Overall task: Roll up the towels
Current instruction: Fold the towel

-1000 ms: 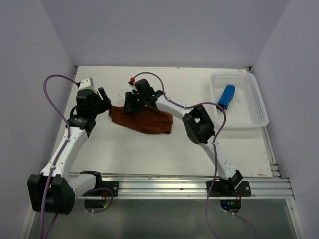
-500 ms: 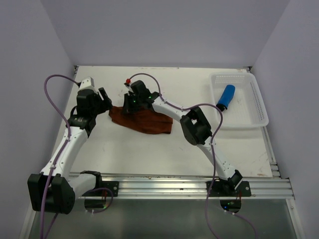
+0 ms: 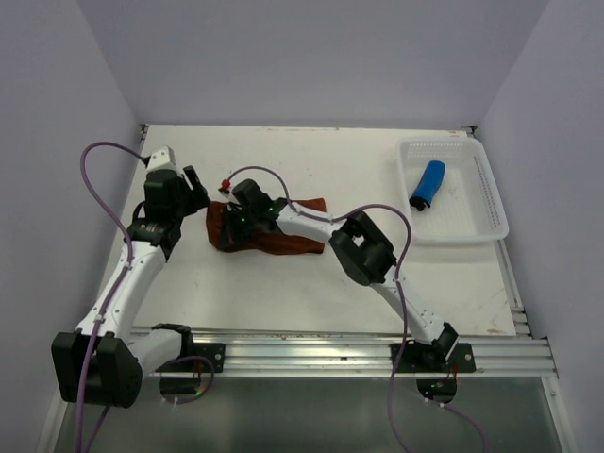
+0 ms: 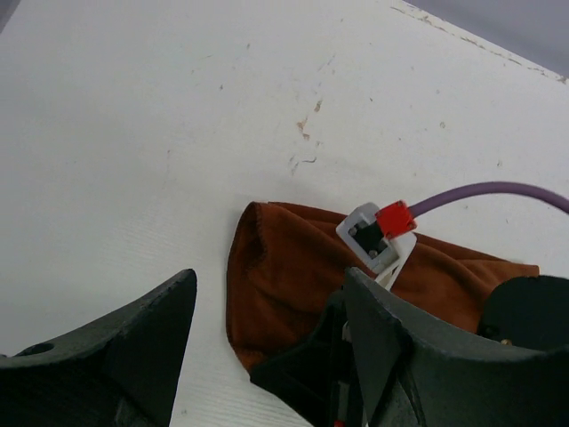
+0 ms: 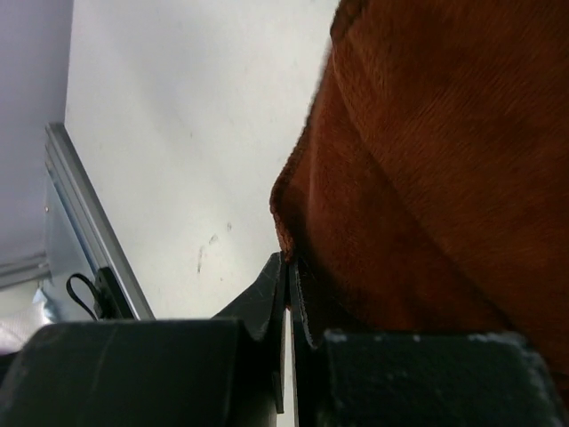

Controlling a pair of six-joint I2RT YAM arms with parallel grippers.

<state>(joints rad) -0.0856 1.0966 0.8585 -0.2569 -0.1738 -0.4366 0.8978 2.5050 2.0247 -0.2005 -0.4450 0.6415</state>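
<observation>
While pinched at one edge by the right hand (image 5: 286,280), rust-brown towel (image 3: 274,236) lying bunched on the white bench (image 3: 283,293), left of centre, partly folded over itself. Right hand fully closed, fingers (image 5: 267,294) pressed together with a fold of the brown cloth caught at their tips, as seen in the right wrist view; cloth rising up and to the right from the pinch point. From above, right hand (image 3: 238,215) over the left portion of the towel, arm stretched far across from its base at the near right.

Left hand (image 4: 267,356) held wide apart, gripping nothing. Positioned just beside the towel's left end (image 4: 267,285), with the right arm's wrist, white connector block and red plug (image 4: 396,218) visible between and beyond its fingers. From above, left hand (image 3: 189,193) close to the towel's left edge; whether touching the cloth, cannot tell.

Blue towel (image 3: 428,183) already rolled into a short cylinder, lying inside the white mesh basket (image 3: 491,203) at the far right of the bench, well apart from the brown one. Purple cables (image 3: 104,170) looping along both arms.
</observation>
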